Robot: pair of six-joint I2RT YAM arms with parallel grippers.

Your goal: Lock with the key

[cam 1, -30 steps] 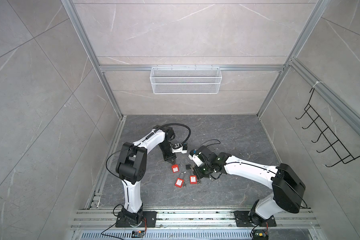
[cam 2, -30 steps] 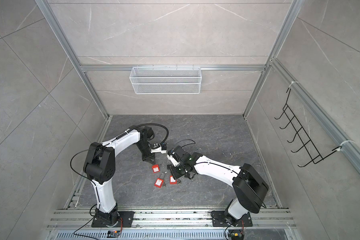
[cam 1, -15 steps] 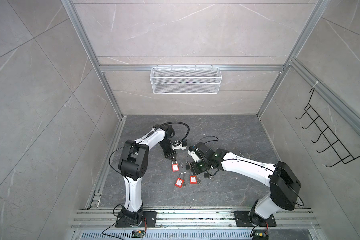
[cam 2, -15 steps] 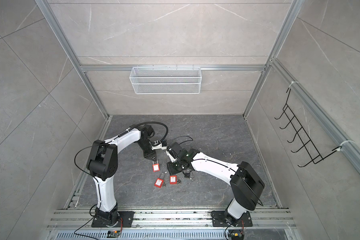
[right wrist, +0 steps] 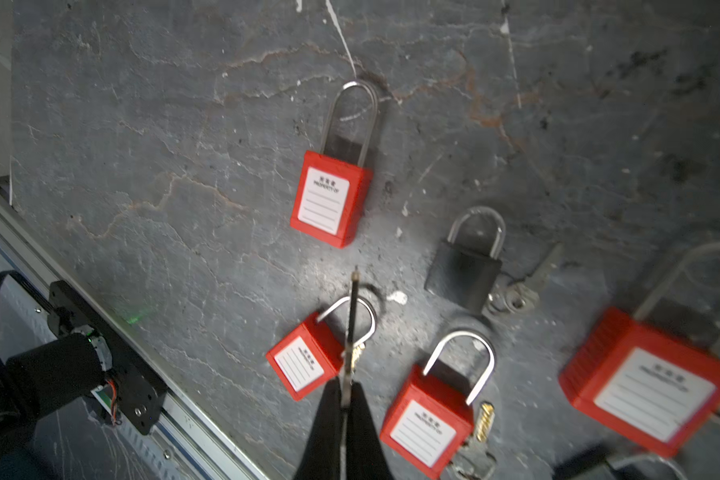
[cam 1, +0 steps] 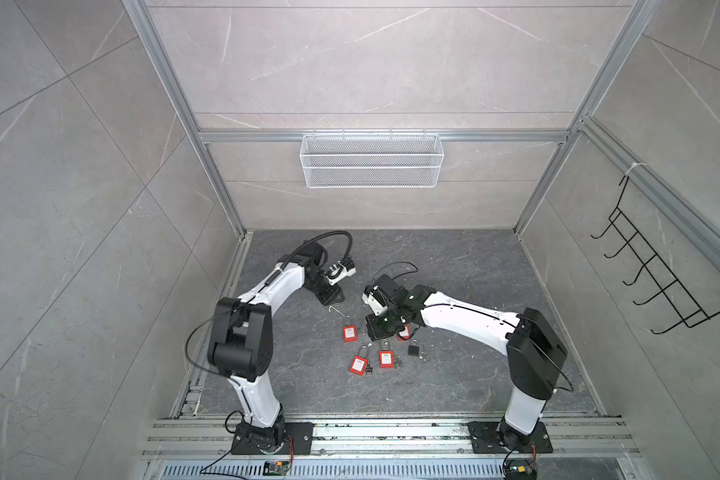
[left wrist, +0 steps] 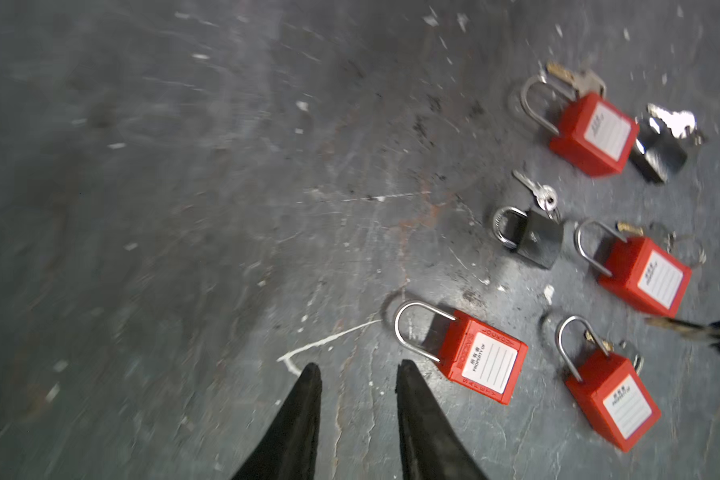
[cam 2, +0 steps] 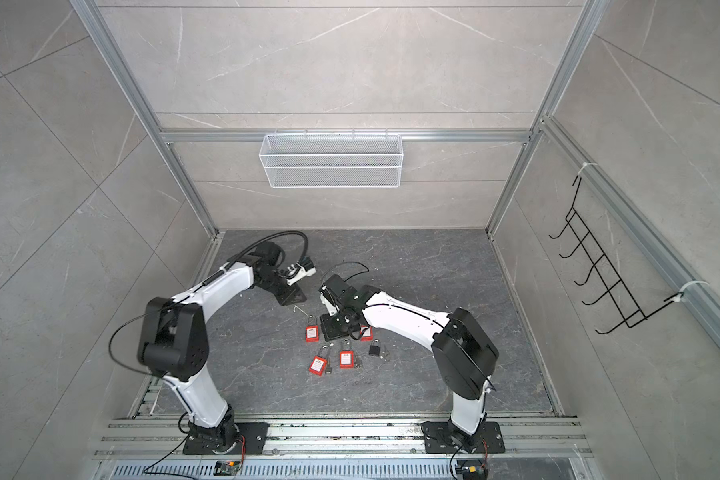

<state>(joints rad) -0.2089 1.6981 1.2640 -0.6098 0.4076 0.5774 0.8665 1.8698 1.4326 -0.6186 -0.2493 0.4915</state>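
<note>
The right gripper (right wrist: 344,399) pinches a key (right wrist: 352,316) edge-on; the left gripper (left wrist: 358,370) stands parted and empty just beside the nearest red padlock (left wrist: 481,361), which lies flat and unheld; pushed by the key it may skid; neighbouring padlocks (left wrist: 645,276) and loose keys (left wrist: 537,192) crowd the approach.

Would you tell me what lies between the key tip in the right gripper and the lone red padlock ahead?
Only bare grey floor separates the key in the right gripper from that red padlock; the right wrist view shows it.
</note>
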